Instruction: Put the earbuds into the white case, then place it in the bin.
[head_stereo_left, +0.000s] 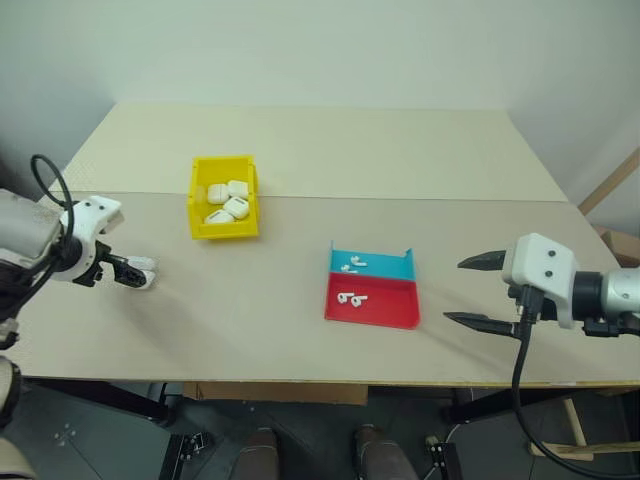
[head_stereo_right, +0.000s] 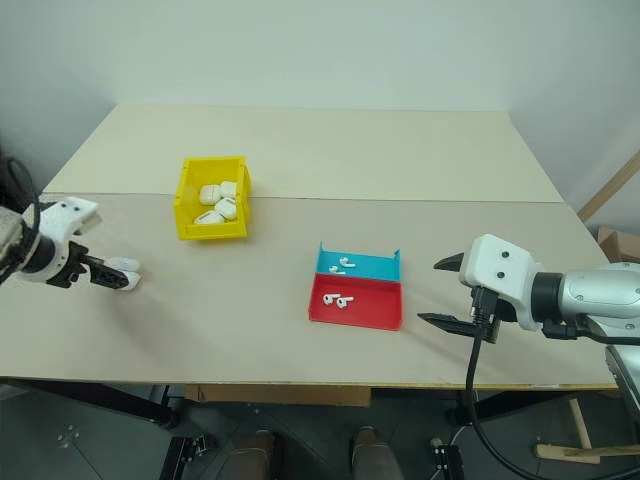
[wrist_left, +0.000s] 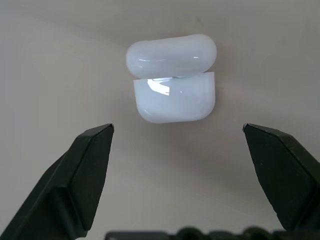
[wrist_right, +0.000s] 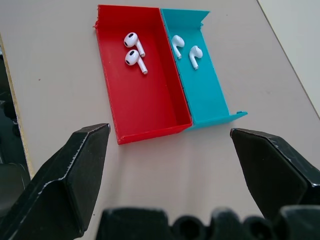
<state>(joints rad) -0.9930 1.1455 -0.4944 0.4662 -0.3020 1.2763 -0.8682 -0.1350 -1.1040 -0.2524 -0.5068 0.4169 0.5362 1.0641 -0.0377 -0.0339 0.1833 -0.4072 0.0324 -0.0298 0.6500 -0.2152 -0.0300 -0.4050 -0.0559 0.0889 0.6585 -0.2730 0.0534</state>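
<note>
So the white case (wrist_left: 172, 82) is sitting on the table (head_stereo_left: 300, 300) way over on the left side, lid popped open, and the left gripper (wrist_left: 180, 135) is hanging right over it with its fingers spread wide, one on each side of the case, not touching it and holding nothing. Over on the right, the right gripper (head_stereo_left: 478, 292) is also wide open and empty, pointing at the red-and-cyan tray (wrist_right: 150, 115). Two earbuds (wrist_right: 135, 52) lie in the red half and two more in the cyan half. The yellow bin (head_stereo_left: 223, 197) sits further back on the table, left of the tray, with a handful of white cases already piled inside.
</note>
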